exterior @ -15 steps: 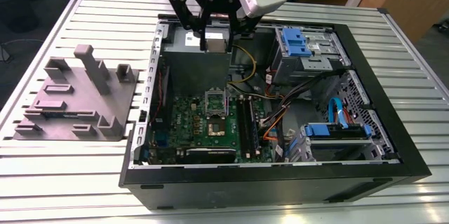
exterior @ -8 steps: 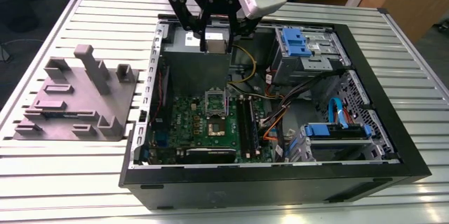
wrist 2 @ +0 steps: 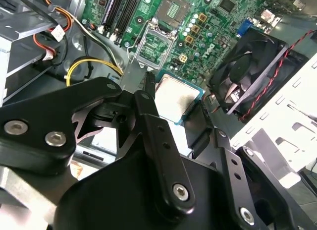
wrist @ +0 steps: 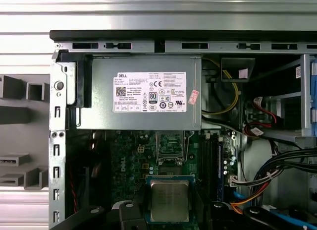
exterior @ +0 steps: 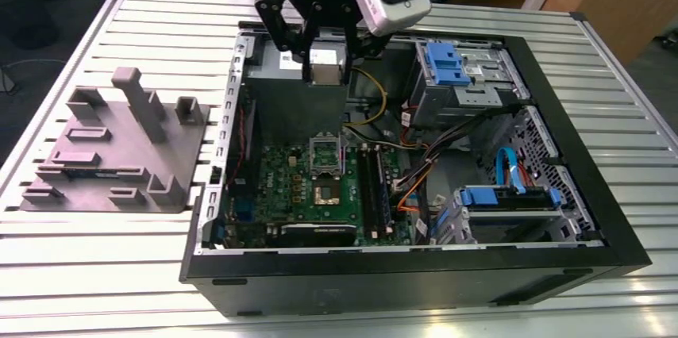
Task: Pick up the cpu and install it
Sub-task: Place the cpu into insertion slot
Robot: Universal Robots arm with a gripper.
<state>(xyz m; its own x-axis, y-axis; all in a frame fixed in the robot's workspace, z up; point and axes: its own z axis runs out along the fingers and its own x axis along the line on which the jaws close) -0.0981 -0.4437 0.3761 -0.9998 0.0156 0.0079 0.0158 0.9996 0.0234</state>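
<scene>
Above the open case (exterior: 424,282) on a slatted table (exterior: 159,28) — fingers (wrist 2: 151,116) clamp the cpu (wrist: 169,200).

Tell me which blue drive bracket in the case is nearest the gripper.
The upper blue bracket, just to the exterior view's right of the gripper holding the cpu; the lower blue bracket lies at the opposite end of the case.

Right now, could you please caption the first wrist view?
Gripper holds the cpu over the open case, motherboard and power supply in sight.
</scene>
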